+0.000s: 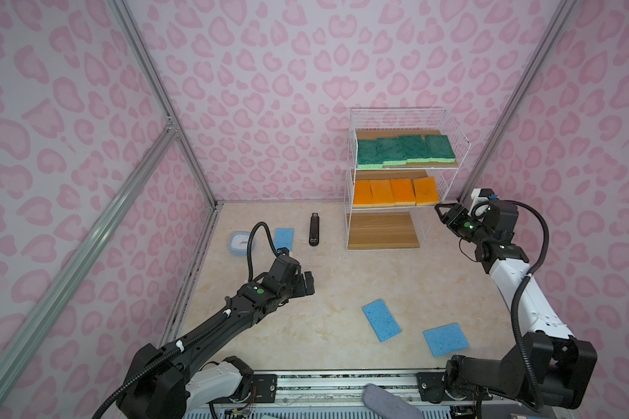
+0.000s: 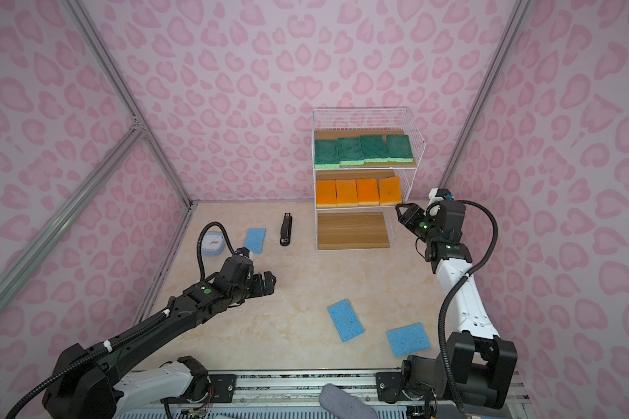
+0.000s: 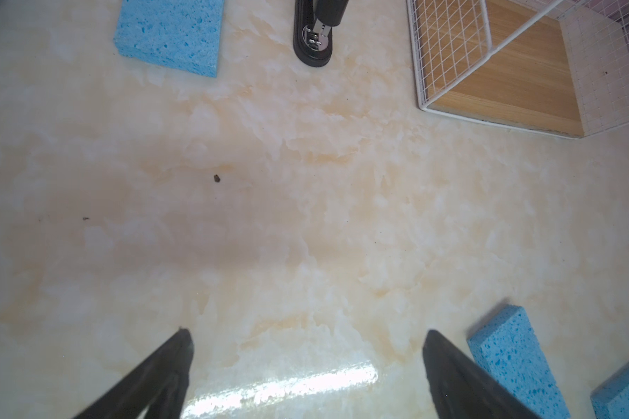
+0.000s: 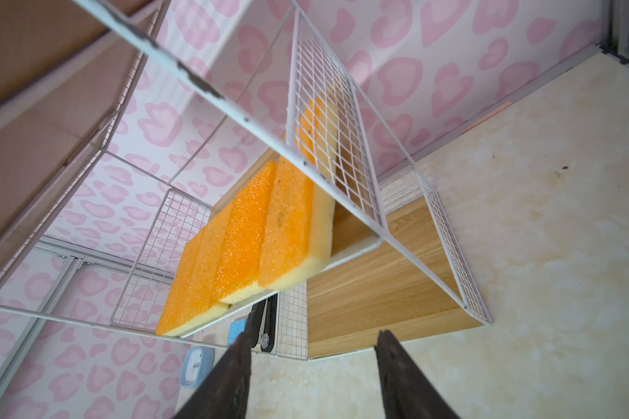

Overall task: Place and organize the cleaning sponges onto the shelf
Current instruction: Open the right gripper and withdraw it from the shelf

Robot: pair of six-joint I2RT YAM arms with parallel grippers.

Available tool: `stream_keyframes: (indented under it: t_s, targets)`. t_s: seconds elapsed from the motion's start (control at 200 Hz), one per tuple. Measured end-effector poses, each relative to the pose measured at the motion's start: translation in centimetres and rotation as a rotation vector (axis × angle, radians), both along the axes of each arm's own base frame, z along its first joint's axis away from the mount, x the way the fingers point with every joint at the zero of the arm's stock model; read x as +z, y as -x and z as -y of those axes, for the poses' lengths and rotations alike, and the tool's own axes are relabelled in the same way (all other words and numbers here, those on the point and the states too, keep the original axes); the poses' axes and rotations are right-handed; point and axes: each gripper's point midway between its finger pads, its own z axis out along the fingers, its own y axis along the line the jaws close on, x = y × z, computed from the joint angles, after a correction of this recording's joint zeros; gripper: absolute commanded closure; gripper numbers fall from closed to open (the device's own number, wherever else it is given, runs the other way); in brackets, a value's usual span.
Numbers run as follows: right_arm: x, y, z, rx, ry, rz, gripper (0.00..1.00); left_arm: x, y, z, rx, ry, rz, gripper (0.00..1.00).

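One stapler between sponge and shelf

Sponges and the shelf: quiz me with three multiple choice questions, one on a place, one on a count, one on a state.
1. Which level of the shelf holds the orange sponges? A highest B middle C lowest
2. How many blue sponges lie on the table? A one B three C five
3. The left gripper is: A open and empty B shut on a sponge C shut on the stapler
B: four sit on the middle board. B: one far left, two near the front. A: its jaws stand apart, nothing between.
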Motion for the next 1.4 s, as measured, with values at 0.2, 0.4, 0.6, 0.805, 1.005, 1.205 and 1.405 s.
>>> stream_keyframes:
  t_s: [0.2, 0.4, 0.6, 0.805, 1.005, 1.205, 1.405]
  targets:
    - [-0.8, 0.9, -0.4, -0.009, -0.072, 0.03, 1.0, 0.0, 0.0, -0.1, 0.003, -0.001, 0.002, 0.0]
    - [0.1, -0.3, -0.6, -0.003, -0.138, 0.081, 1.0, 0.0, 0.0, -0.1, 0.003, -0.002, 0.001, 0.0]
    - [0.3, -2.1, -0.4, -0.003, -0.188, 0.096, 1.0, -0.1, 0.0, -0.2, 0.006, -0.003, 0.001, 0.0]
    - [0.5, -3.8, -0.1, -0.009, -0.216, 0.101, 1.0, -0.3, -0.2, -0.5, 0.011, -0.015, -0.003, 0.0]
    - [0.0, -5.1, 0.1, -0.011, -0.233, 0.094, 1.0, -0.4, -0.6, -0.5, 0.015, -0.022, -0.009, 0.0]
    - [0.0, -5.6, 0.1, -0.01, -0.241, 0.092, 0.84, -0.5, -0.8, -0.6, 0.014, -0.029, -0.012, 0.0]
    - [1.4, -5.1, -0.1, 0.005, -0.236, 0.12, 0.55, -0.1, -1.2, -0.7, 0.016, -0.03, -0.002, 0.02]
